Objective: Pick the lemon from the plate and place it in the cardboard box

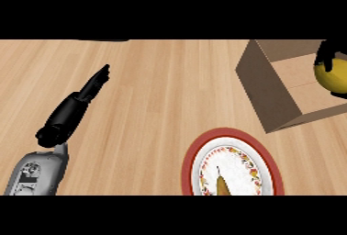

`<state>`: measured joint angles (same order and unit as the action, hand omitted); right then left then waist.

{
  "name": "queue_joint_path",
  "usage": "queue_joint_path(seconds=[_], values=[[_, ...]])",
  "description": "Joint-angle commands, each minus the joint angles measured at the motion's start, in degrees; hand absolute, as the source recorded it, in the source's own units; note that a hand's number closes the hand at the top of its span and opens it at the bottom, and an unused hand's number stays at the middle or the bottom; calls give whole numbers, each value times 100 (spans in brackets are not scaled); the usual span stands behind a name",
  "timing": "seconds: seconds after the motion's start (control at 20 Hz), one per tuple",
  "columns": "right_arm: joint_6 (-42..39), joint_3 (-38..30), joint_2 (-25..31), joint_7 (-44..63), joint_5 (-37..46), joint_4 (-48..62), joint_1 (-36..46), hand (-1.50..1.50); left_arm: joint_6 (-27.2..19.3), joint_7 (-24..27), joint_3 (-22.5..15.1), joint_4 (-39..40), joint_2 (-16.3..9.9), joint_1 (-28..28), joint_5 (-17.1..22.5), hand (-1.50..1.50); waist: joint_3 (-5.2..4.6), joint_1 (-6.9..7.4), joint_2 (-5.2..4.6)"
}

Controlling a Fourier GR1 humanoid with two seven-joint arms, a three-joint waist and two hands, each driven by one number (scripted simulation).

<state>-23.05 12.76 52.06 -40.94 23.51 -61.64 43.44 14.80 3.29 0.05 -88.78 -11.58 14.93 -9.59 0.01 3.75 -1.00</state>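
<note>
A yellow lemon (331, 76) hangs at the right edge, over the inside of the open cardboard box (271, 89). My right hand (327, 54) shows only as black fingers curled over the lemon's top, the rest being cut off by the edge. A white plate with a red rim and flowered border (203, 158) lies at the lower middle, below the box, with a pear on it, cut off by the lower edge. My left hand (81, 101) rests at the left, fingers straight and pointing up and away, holding nothing.
The wooden counter (163, 92) stretches between my left hand and the box. A dark object (102, 40) shows as a strip at the counter's far edge, upper left.
</note>
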Motion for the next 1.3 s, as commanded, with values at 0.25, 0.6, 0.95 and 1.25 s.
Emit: queue_joint_path(seconds=[0.25, 0.6, 0.95, 1.25], values=[[37, 1019, -38, -1160, 1393, 2061, 920, 150, 14, 128, 50, 288, 17, 130, -5, 0, 6, 83, -81], [-45, 1409, -397, -2435, 1170, 2432, 1005, -150, -21, 46, -4, 19, 57, 18, -32, 0, 14, 60, -42], [-1450, 230, -1173, -1782, -1289, 3001, 884, -150, 11, 174, 76, 92, -22, -17, -5, 0, 24, 66, -78], [-2396, -380, -1353, -369, -2534, 3817, 1196, -150, 24, 157, -18, 73, 57, 36, -14, 0, 13, 103, -81]])
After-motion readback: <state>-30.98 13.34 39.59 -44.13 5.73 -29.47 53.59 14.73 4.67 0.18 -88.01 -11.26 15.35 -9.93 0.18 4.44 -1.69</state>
